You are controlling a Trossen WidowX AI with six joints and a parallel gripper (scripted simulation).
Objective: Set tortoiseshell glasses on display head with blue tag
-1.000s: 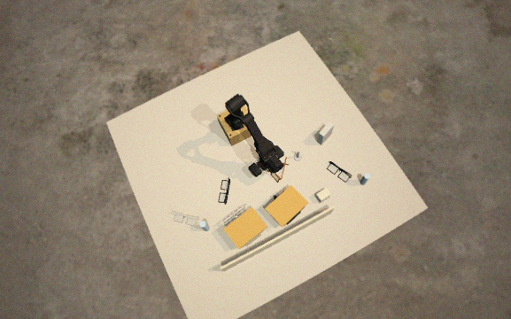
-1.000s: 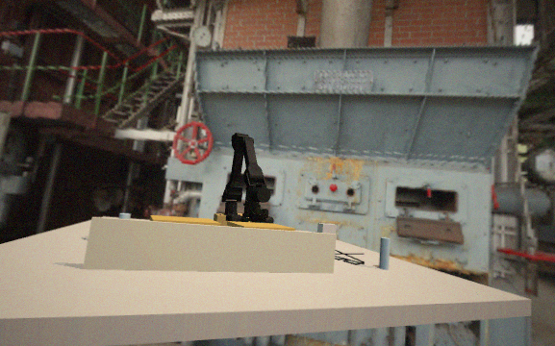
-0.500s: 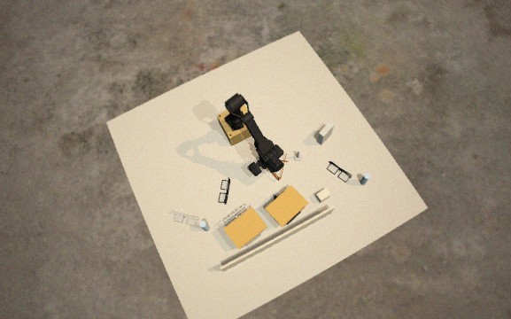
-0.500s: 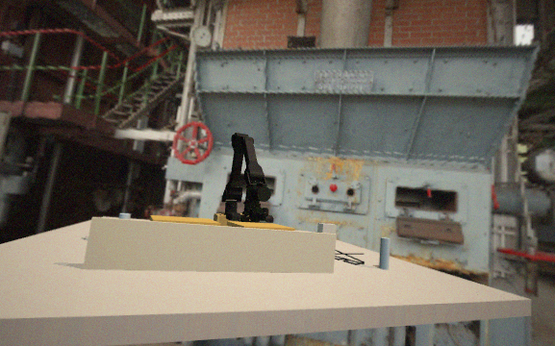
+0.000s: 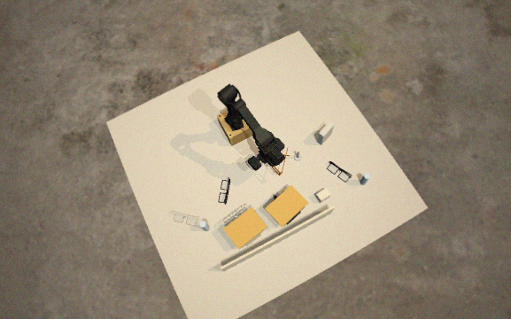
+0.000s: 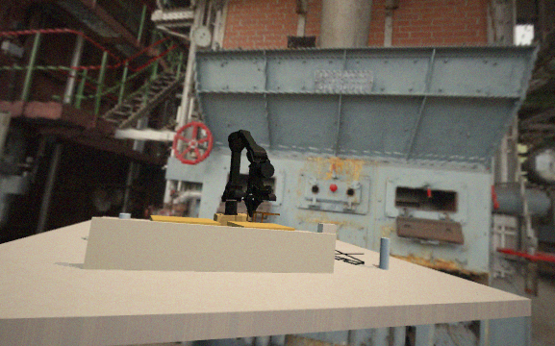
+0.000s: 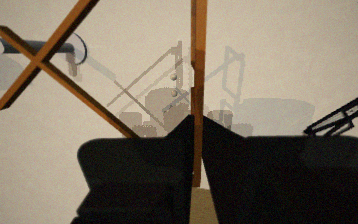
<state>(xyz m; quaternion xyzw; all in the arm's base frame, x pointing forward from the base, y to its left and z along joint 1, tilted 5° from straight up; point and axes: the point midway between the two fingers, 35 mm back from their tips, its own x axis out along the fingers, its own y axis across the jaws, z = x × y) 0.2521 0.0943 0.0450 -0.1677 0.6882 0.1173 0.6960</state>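
The tortoiseshell glasses are orange-brown, with thin temples that cross at the left of the wrist view. My gripper points down and is shut on the glasses, with one long bar of the frame between its fingertips. The glasses are raised above the table, and their shadow lies below them. In the top view the fingertips are hidden under the arm. Neither display head shows plainly, and no blue tag can be made out. Two yellow boards may hide the heads.
The yellow boards stand before a long pale wall. Black glasses lie either side, with clear glasses farther left. Blue posts, a small stand and pale blocks stand around.
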